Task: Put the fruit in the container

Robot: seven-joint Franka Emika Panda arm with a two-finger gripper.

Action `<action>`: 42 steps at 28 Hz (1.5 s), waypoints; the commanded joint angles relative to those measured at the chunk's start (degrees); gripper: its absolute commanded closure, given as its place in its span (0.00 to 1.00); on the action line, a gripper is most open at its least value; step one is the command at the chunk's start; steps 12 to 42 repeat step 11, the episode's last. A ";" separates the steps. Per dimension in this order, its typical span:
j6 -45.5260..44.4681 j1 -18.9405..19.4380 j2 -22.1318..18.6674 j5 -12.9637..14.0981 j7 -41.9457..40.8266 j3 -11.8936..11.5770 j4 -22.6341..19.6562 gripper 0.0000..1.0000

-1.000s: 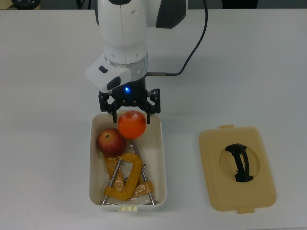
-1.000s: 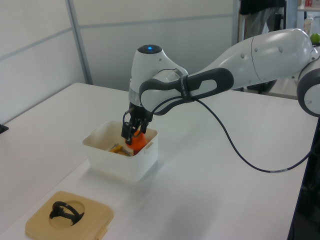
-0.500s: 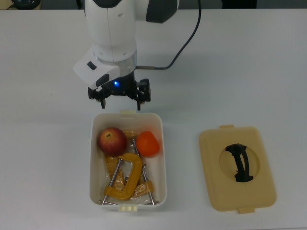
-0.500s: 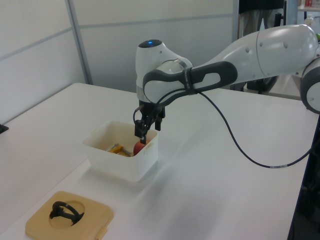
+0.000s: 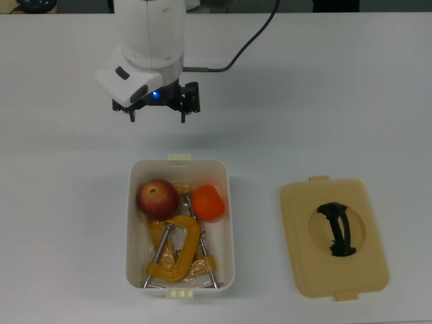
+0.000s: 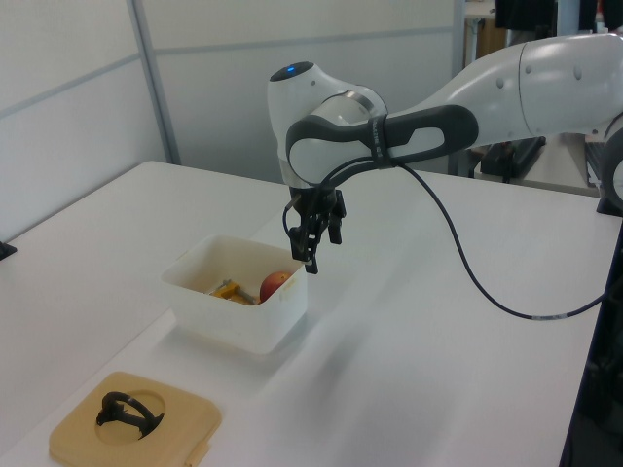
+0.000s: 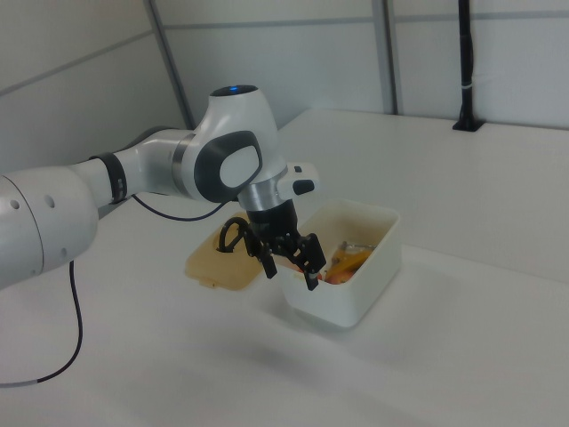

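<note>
The end effector hangs fingers-down, spread open and empty, above the white worktop, just beyond the container's short end. The arm reaches in from the top view's upper edge. Inside the container lie the apple and orange fruit, beside yellow clamps.

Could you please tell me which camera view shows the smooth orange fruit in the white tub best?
The top view: the smooth orange fruit lies fully visible in the white rectangular plastic tub. The left view shows only a reddish fruit top above the rim; the right view shows no clear fruit.
</note>
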 commanded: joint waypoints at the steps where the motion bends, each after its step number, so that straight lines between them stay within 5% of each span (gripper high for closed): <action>1: -1.55 -0.57 -1.36 -0.58 -1.21 -0.14 0.08 0.00; 42: -1.55 -0.39 -1.19 -0.58 -0.77 -0.05 -0.10 0.00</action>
